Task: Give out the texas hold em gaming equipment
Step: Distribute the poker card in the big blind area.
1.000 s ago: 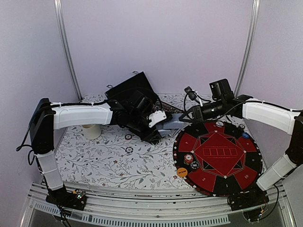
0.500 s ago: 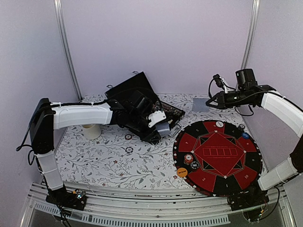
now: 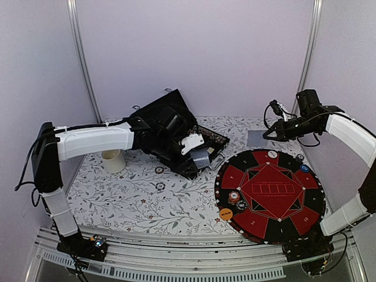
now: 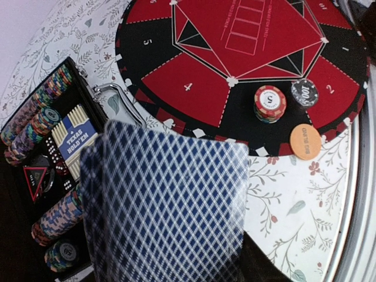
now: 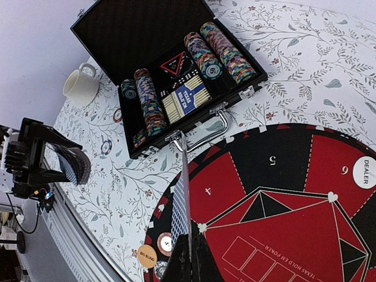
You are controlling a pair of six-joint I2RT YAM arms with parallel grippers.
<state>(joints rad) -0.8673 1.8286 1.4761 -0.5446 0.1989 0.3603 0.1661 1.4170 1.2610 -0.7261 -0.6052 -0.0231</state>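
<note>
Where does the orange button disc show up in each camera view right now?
Top external: orange button disc on the round mat's near-left edge.
Left wrist: disc right of centre, past the fanned cards.
Right wrist: disc at the bottom edge, left of the held card.
Shared landmark: the red-and-white chip stack beside it.

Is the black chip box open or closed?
Open. The black hard case has its lid leaning back; rows of colourful round poker chips show inside.
</note>
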